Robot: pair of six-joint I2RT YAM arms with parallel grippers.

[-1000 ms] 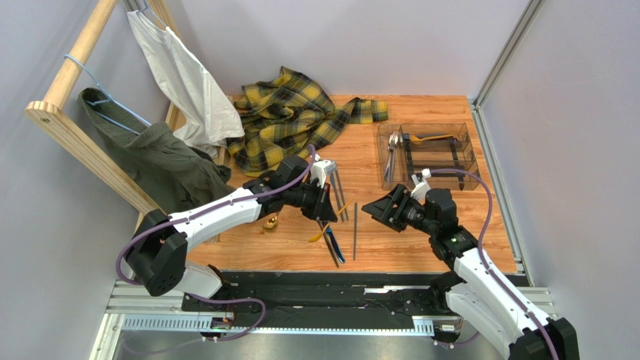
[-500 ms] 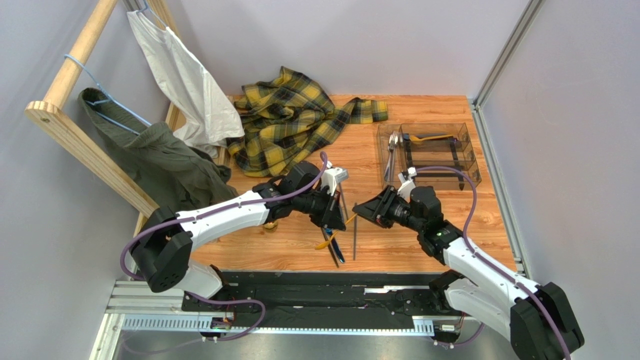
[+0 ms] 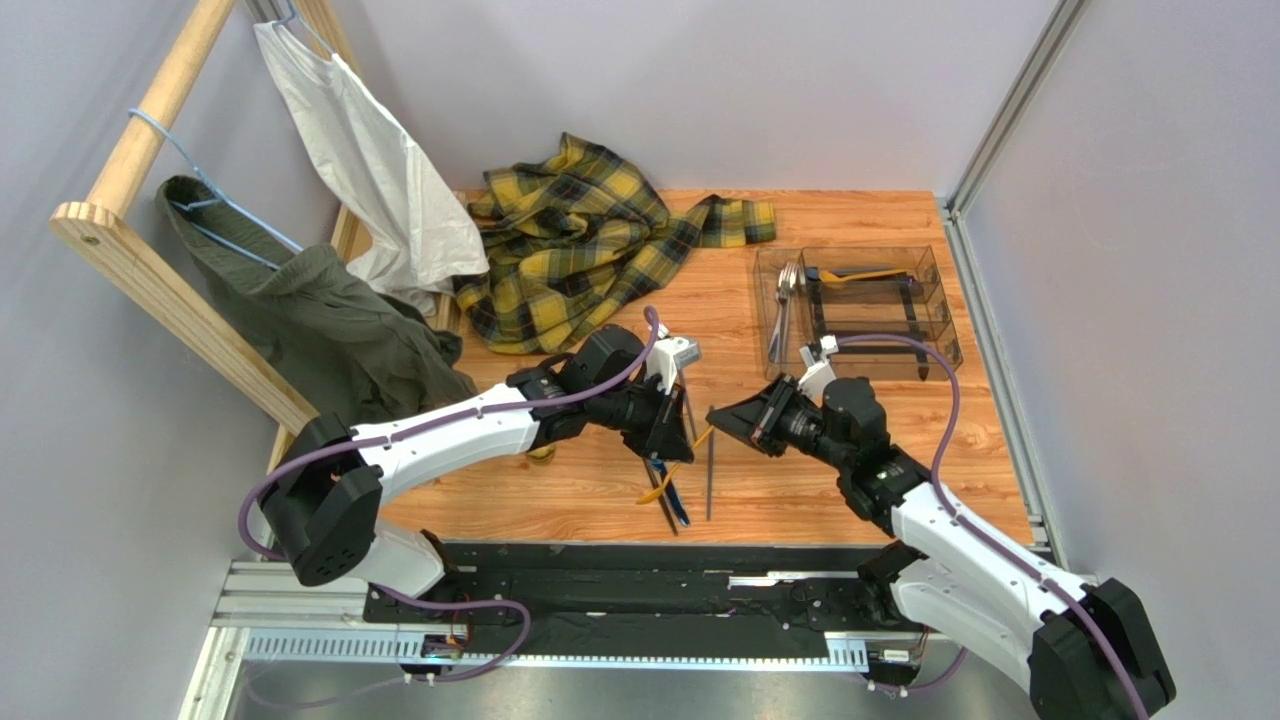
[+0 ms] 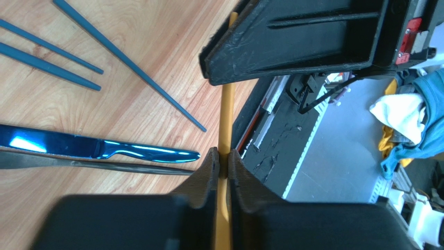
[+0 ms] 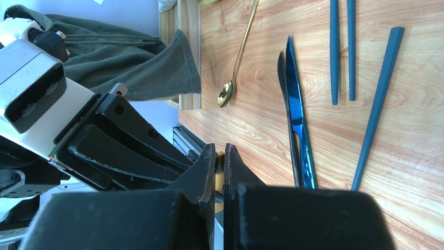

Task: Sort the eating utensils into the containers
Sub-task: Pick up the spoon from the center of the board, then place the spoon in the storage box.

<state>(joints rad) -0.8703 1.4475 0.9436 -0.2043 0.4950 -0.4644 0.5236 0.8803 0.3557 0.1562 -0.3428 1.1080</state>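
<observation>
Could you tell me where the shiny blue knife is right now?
In the right wrist view the blue knife lies on the table beside a dark knife, between the gold spoon and the teal sticks.

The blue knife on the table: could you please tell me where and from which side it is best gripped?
The blue knife lies flat, so probably come from straight above, pinching across its handle: the dark knife hugs the blade but seems to part slightly there.

gold utensil [image 4: 226, 120]: gripped at middle and handle end | blue knife [image 5: 298, 135], teal sticks [image 5: 334, 52]: lying flat | clear tray [image 3: 935, 308]: back right
</observation>
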